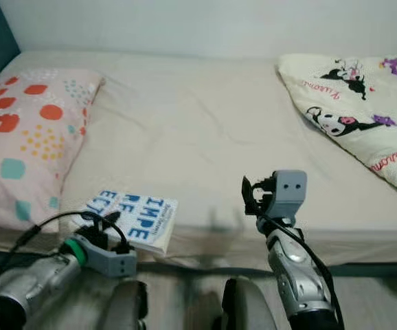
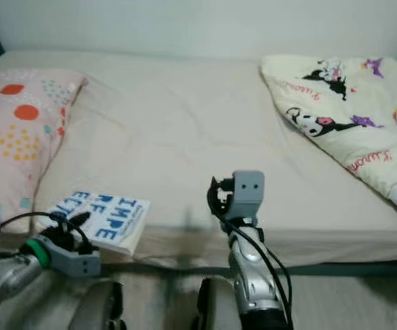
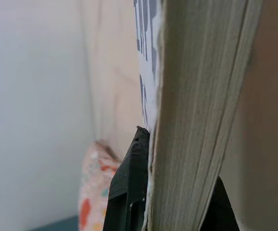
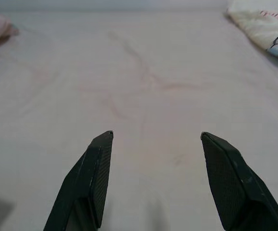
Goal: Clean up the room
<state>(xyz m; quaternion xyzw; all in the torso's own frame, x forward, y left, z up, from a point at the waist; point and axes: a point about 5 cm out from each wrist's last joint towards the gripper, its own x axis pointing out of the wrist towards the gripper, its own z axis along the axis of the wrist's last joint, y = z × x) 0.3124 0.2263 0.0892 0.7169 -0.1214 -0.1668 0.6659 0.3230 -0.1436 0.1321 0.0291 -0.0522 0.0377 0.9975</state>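
Observation:
A white book (image 1: 140,218) with big blue letters lies at the bed's front edge, beside the pillow. My left gripper (image 1: 104,225) is shut on the near edge of the book; in the left wrist view its black fingers (image 3: 129,183) clamp the page block (image 3: 201,96). My right gripper (image 1: 252,196) is raised over the front edge of the mattress (image 1: 205,124), to the right of the book. It stands open, and its fingers (image 4: 93,173) have only bare sheet between them.
A pink pillow (image 1: 20,137) with coloured dots lies at the bed's left end. A cream cartoon-print blanket (image 1: 363,103) is bunched at the right. A pale wall (image 1: 205,24) runs behind the bed, and the floor (image 1: 377,302) shows below its front edge.

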